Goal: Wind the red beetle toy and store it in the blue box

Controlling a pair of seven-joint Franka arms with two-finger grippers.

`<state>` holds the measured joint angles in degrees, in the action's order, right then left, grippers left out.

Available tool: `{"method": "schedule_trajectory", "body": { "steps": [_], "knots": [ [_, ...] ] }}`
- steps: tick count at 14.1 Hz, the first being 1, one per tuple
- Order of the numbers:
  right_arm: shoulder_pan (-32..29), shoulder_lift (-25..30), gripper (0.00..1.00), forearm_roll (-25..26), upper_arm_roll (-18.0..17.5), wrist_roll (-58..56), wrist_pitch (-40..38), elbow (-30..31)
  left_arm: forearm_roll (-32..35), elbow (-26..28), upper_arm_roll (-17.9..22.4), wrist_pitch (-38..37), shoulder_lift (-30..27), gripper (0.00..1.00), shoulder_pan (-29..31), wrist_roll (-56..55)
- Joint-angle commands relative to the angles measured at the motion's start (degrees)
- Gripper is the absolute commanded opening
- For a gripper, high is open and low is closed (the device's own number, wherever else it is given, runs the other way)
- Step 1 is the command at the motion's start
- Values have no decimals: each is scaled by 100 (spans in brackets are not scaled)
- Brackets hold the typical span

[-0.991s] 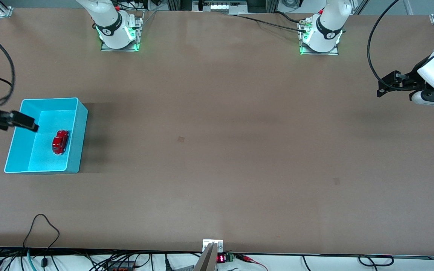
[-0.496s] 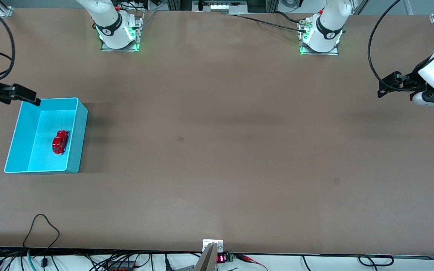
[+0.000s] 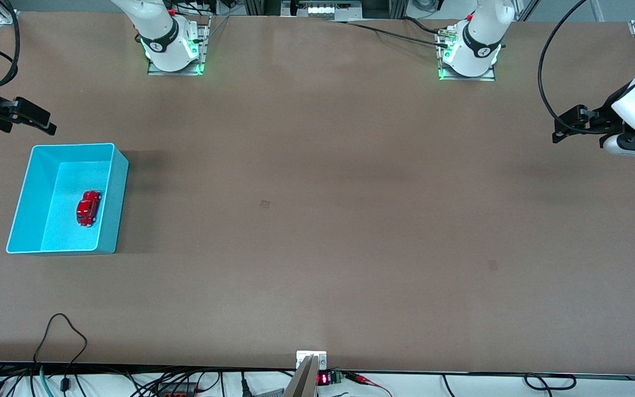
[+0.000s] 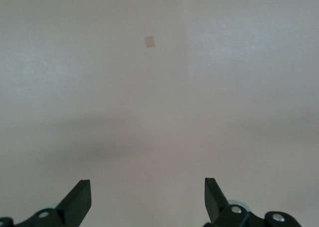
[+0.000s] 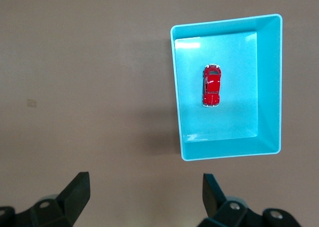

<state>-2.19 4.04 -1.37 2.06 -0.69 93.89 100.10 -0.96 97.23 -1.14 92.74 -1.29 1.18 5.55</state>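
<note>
From the high front camera, the blue box (image 3: 67, 198) sits on the brown worktop (image 3: 317, 220) toward the right arm's end. It is a light cyan rectangular bin, open on top, with walls that slope slightly inward toward its floor. The red beetle toy (image 3: 89, 208) lies on that floor on its wheels, close to the wall that faces the middle of the worktop. It is glossy red with a rounded, humped body and is far smaller than the box around it. The right gripper (image 3: 36, 121) hangs above the bare worktop just off the box's corner nearest the robot bases, touching nothing. The left gripper (image 3: 571, 124) hangs over the worktop at the left arm's end, well apart from the box, and holds nothing.

In the left wrist view, the left gripper (image 4: 147, 199) has its two dark fingers (image 4: 79, 199) set wide apart over plain worktop, with only a small pale square patch (image 4: 149, 41) on the surface.

In the right wrist view, the right gripper (image 5: 146, 194) likewise shows its fingers (image 5: 77, 192) spread wide and empty. The blue box (image 5: 227, 150) is seen from above, its rim a clean bright line, and the red beetle toy (image 5: 211, 85) rests inside near the middle of the floor, showing small silvery bumpers at both ends and darker windows.
</note>
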Motion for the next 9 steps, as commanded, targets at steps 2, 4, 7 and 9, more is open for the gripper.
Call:
{"method": "schedule_trajectory", "body": {
  "steps": [2, 4, 7, 9],
  "knots": [
    [25, 141, 100, 128, -21, -2, -134, 106, 8, -134, 0, -71, 59, 100, 14, 96],
    [34, 150, 100, 128, -21, -2, -161, 106, 8, -143, 0, -63, 59, 100, 14, 96],
    [34, 194, 100, 128, -30, 16, -170, 115, 8, -134, 0, -71, 59, 100, 13, 96],
    [43, 203, 100, 128, -30, 7, -178, 123, 8, -142, 0, -63, 67, 100, 5, 96]
  ]
}}
